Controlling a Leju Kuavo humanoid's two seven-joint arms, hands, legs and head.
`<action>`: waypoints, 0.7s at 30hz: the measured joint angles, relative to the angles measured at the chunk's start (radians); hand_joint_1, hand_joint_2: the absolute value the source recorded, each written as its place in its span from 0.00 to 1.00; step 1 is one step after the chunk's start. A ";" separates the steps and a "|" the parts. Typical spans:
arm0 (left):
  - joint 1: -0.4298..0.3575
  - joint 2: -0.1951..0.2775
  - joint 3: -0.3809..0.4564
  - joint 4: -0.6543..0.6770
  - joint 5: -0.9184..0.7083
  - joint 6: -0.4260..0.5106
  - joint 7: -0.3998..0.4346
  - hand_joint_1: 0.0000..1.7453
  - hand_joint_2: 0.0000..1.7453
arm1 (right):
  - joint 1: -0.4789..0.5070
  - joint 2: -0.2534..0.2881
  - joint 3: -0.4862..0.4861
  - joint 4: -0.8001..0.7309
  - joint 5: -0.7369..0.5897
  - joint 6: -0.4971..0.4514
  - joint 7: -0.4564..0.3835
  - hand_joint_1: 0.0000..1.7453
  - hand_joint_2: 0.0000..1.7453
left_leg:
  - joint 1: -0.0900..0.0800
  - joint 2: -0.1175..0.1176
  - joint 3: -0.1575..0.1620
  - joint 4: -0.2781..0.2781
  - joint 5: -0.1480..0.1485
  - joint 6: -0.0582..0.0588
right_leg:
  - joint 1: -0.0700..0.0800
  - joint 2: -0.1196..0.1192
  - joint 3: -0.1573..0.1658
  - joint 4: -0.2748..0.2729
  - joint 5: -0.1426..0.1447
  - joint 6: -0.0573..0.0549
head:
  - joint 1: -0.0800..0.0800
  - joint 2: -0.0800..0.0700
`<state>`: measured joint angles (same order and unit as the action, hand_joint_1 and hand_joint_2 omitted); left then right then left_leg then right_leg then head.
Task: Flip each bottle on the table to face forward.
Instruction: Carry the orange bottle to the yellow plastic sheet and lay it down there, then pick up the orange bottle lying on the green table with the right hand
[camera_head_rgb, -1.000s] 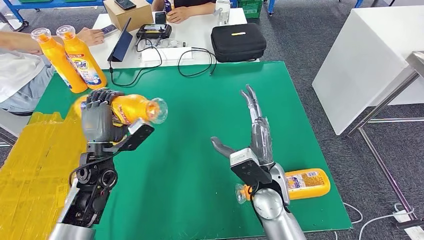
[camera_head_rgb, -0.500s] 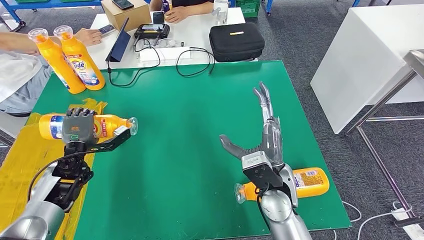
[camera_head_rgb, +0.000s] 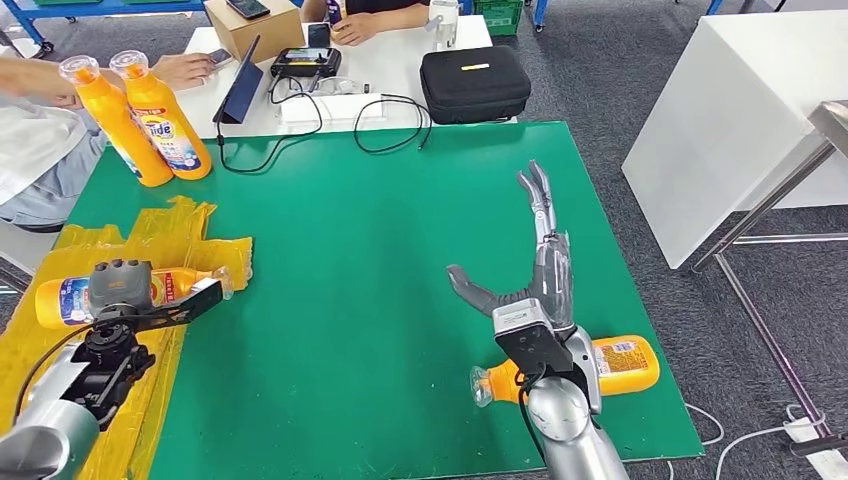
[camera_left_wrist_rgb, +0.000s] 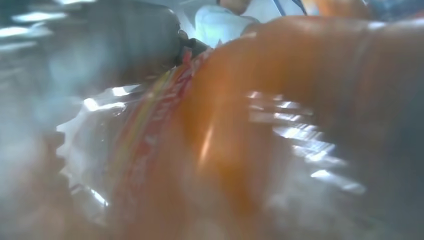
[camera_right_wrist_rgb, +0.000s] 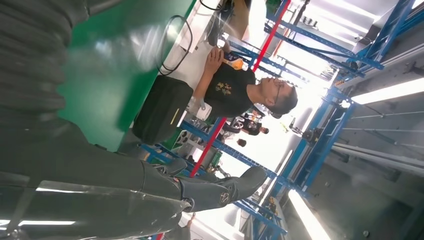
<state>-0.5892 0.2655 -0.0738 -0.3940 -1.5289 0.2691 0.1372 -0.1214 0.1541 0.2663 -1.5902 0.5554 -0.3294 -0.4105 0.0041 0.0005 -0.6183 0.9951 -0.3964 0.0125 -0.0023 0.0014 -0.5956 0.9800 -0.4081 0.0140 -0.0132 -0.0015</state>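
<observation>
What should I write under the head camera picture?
Left hand holds an orange bottle sideways; right hand hovers open.

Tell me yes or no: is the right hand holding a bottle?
No, the right hand is open above the green mat, holding nothing.

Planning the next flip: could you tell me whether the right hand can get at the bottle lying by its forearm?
Probably yes: the right hand is open, the lying bottle unobstructed, though the arm must pull back.
</observation>
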 joint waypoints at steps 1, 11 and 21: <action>-0.002 0.000 0.005 0.005 0.004 -0.010 -0.012 1.00 1.00 | -0.001 0.000 0.000 0.001 0.000 0.002 0.000 0.00 1.00 | 0.000 0.000 0.000 0.000 0.000 0.000 | 0.000 0.000 0.000 0.000 0.000 0.000 | 0.000 0.000; -0.014 0.000 0.032 0.030 0.013 -0.043 -0.054 0.00 1.00 | -0.008 0.000 0.000 0.010 0.000 0.013 0.000 0.00 1.00 | 0.000 -0.001 0.003 0.000 0.000 0.000 | 0.000 0.000 0.002 0.000 0.000 0.000 | 0.000 0.000; -0.005 -0.013 0.051 0.038 0.011 -0.007 -0.039 0.00 1.00 | -0.020 0.000 0.000 0.029 -0.006 0.013 0.002 0.00 1.00 | 0.000 -0.001 0.004 0.000 0.000 0.000 | 0.000 0.000 0.004 0.000 0.000 0.000 | 0.000 0.000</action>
<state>-0.5944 0.2525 -0.0228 -0.3559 -1.5174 0.2625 0.0979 -0.1412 0.1541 0.2663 -1.5617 0.5498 -0.3163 -0.4086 0.0042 -0.0006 -0.6144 0.9947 -0.3962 0.0122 -0.0023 0.0013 -0.5921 0.9799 -0.4081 0.0139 -0.0134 -0.0015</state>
